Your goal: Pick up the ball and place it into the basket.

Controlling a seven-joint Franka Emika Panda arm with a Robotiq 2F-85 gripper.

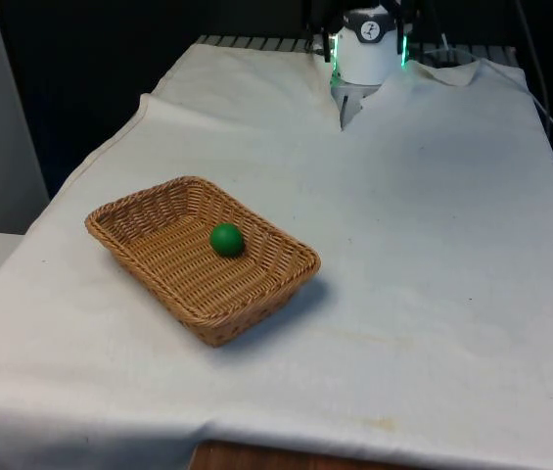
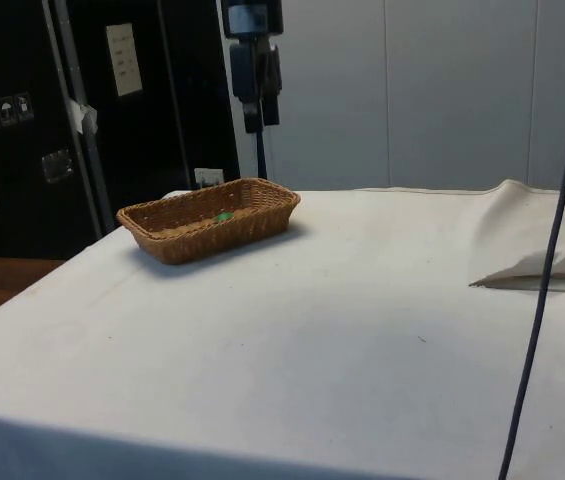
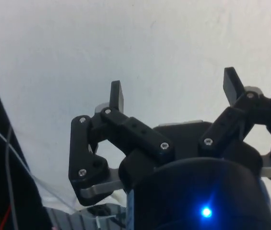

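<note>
You've got 1 wicker basket [image 1: 201, 257] on the counter [image 1: 433, 255], toward the front view's left, w/ 1 green ball [image 1: 226, 239] lying inside it, touching the woven floor near the middle. Side view: same basket [image 2: 209, 218], ball [image 2: 223, 216] barely peeking over the rim. Further right, white cloth only. 1 end effector [image 3: 173, 93] in the wrist view: released, 2 fingers [image 3: 117, 96] spread well apart, gripping nothing, white cloth beyond them.
</note>
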